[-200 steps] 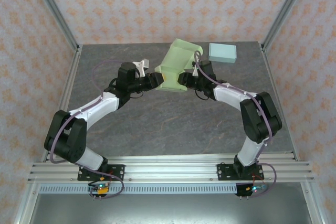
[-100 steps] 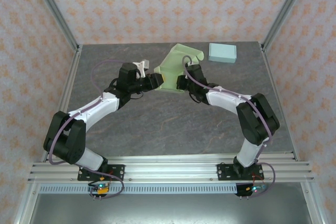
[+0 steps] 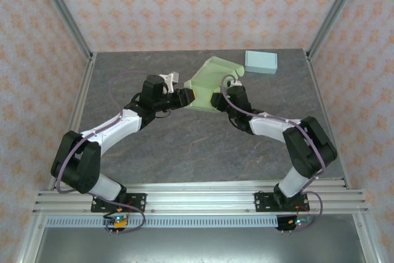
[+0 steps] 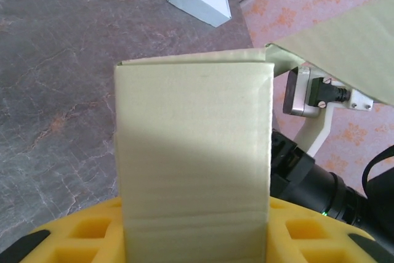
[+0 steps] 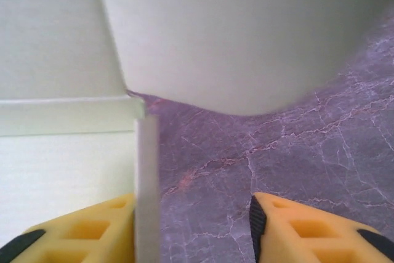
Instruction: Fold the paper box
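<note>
- Since one second ago, the paper box (image 3: pixel 214 81) has been tilted down and is now seen flatter, with its far corner turned toward the small blue box (image 3: pixel 261 61).
- It is light green and only partly folded, and it is found at the far middle of the bench (image 3: pixel 184 146), between the two arms.
- Whether its underside is resting on the bench cannot be told.
- The left end of the box is clamped by the jaws of the left gripper (image 3: pixel 186 97). In the left wrist view, one upright panel is seen held between the yellow pads (image 4: pixel 80 238).
- The jaws of the right gripper (image 3: pixel 217 100) are released. In the right wrist view they are seen apart, with grey bench between them.
- A thin wall edge of the box is seen standing against the inner side of one of these jaws.
- The small blue box is placed near the far right corner, closed, just apart from the paper box.
</note>
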Controlling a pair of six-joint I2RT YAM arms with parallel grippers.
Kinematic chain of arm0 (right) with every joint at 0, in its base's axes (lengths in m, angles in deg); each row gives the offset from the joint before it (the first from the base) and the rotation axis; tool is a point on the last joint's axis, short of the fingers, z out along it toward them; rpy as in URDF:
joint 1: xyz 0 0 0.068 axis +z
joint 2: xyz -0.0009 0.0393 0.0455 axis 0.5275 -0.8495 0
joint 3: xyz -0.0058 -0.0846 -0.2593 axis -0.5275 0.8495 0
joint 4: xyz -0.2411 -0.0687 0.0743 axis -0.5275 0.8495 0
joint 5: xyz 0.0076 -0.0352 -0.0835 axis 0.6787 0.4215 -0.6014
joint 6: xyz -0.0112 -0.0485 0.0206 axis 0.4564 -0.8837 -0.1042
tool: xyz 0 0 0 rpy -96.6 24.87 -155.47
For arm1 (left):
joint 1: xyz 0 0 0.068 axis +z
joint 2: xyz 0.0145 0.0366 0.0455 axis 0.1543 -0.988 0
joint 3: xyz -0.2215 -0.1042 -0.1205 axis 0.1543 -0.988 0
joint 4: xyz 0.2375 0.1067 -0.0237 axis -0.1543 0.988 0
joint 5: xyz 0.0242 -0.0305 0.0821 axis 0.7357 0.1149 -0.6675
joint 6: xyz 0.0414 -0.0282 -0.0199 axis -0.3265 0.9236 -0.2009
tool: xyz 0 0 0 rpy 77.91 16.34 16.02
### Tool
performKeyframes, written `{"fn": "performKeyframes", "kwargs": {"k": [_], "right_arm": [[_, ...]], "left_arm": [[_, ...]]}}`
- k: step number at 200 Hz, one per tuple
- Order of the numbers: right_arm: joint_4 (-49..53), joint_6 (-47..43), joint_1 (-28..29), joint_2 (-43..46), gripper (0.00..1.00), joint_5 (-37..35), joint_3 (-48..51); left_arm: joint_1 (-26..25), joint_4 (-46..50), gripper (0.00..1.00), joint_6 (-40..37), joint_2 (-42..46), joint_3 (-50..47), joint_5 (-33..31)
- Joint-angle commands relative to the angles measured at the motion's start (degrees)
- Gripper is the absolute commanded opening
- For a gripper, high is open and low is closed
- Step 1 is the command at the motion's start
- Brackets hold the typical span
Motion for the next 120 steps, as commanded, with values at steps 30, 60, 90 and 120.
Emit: {"fn": "performKeyframes", "kwargs": {"k": [30, 60, 90, 120], "right_arm": [[-2.06, 3.36, -2.57, 8.43, 0.59, 14.01, 2.62], [2.92, 0.42, -2.56, 8.67, 0.58, 13.65, 1.54], [6.37, -1.85, -2.35, 5.52, 0.53, 11.28, -1.02], [10.55, -4.93, -0.09, 1.21, 0.43, 7.19, -5.78]], "left_arm": [[0.56, 0.91, 0.35, -4.05, 2.66, 2.74, -3.52], [0.6, 0.17, 0.35, -3.37, 2.87, 2.36, -3.34], [0.56, -0.36, 0.35, -2.58, 3.47, 2.2, -3.08], [0.56, -1.4, 0.35, -2.01, 4.24, 2.11, -2.77]]}}
